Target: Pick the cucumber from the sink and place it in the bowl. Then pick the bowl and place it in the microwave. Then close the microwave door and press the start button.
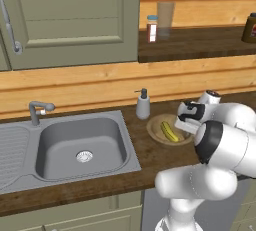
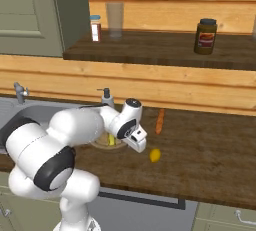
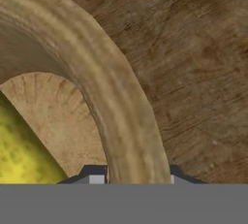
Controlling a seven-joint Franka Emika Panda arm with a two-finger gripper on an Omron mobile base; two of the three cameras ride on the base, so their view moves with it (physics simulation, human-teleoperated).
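The wooden bowl (image 1: 151,130) sits on the dark counter right of the sink (image 1: 80,145). The yellow-green cucumber (image 1: 169,132) lies inside it. My gripper (image 1: 183,125) reaches down onto the bowl's right edge. In the hand view the bowl's rim (image 3: 97,72) runs straight between the two fingertips, which touch it on both sides, so the gripper (image 3: 134,180) is shut on the rim. The cucumber (image 3: 19,145) fills the lower left there. From the right base view the hand (image 2: 136,140) covers part of the bowl (image 2: 100,145). The microwave and its door are out of view.
A soap dispenser (image 1: 143,104) stands just behind the bowl and a grey faucet (image 1: 37,110) behind the basin. A lemon (image 2: 155,155) and a carrot (image 2: 160,121) lie on the counter to the right. The shelf above holds a glass (image 1: 165,17), a shaker (image 1: 152,27) and a jar (image 2: 206,36).
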